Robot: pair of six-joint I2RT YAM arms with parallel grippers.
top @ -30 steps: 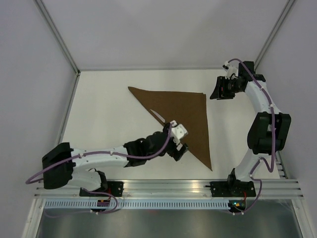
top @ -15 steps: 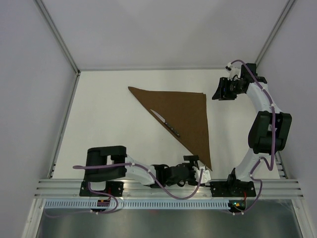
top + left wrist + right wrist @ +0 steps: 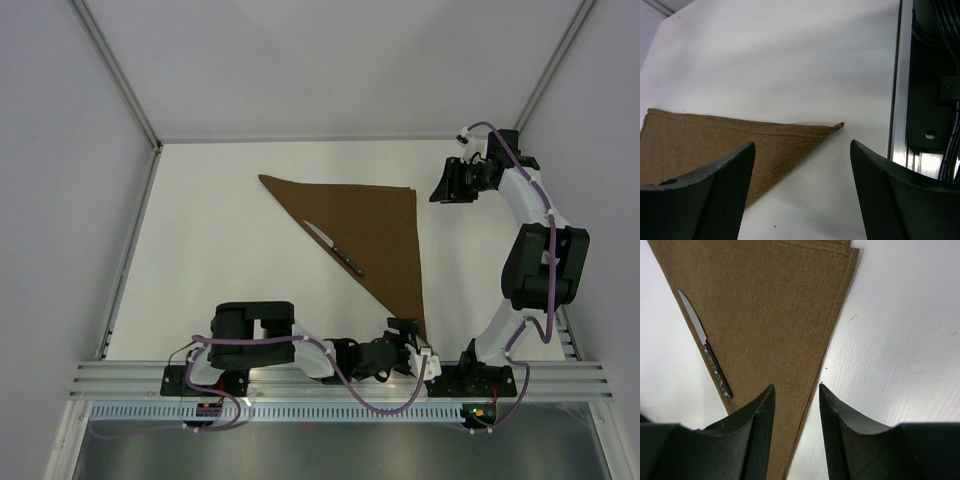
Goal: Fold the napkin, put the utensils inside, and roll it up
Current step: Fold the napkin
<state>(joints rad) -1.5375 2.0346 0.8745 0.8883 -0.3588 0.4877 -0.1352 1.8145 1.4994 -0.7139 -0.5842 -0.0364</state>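
Note:
The dark brown napkin [image 3: 380, 235] lies folded into a triangle on the white table, also seen in the right wrist view [image 3: 770, 305]. A small knife [image 3: 335, 250] with a silver blade and dark handle rests along its long left edge, shown too in the right wrist view [image 3: 707, 352]. My left gripper [image 3: 405, 330] is low at the napkin's near corner [image 3: 839, 125], open with nothing between its fingers [image 3: 801, 146]. My right gripper [image 3: 440, 188] hovers beside the far right corner, open and empty, above the bare table.
An aluminium rail [image 3: 340, 375] carrying the arm bases runs along the near table edge, close to the left gripper [image 3: 897, 125]. Grey walls enclose the table on the left, back and right.
The left arm has pulled back from beside the knife and swung down and to the right to the napkin's near corner. The right gripper's jaws have narrowed slightly; napkin and knife are unmoved.

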